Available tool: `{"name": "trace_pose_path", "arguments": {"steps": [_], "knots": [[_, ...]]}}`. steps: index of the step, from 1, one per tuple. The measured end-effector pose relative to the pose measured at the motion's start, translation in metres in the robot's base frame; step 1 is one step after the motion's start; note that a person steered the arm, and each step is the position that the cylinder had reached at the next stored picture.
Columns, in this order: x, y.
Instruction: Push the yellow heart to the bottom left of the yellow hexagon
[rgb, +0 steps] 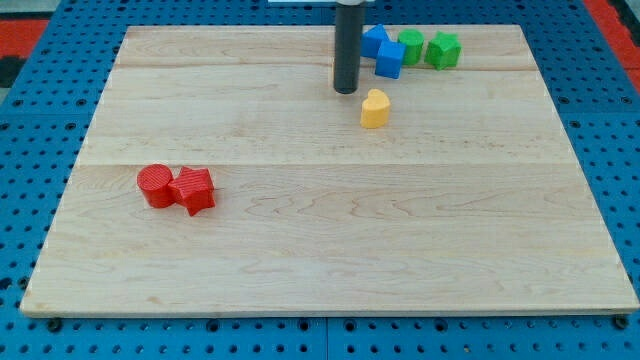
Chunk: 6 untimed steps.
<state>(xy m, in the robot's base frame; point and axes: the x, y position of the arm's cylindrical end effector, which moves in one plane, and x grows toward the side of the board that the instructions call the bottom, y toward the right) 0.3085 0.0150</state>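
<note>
The yellow heart (374, 108) lies on the wooden board (330, 250) at the upper middle. My tip (346, 90) stands just to the heart's upper left, a small gap apart from it. No yellow hexagon shows in the view; the rod may hide part of the board behind it.
Two blue blocks (383, 52) sit touching just right of the rod near the board's top edge. Two green blocks (427, 47) lie to their right. A red cylinder (155, 185) and a red star-shaped block (194, 189) touch each other at the view's left.
</note>
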Motion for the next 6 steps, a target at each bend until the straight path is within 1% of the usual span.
{"name": "trace_pose_path", "arguments": {"steps": [1,2,3,4,5,6], "knots": [[-0.039,-0.027],[-0.021,0.016],[-0.020,0.019],[0.009,-0.046],[0.070,-0.060],[0.097,0.018]]}}
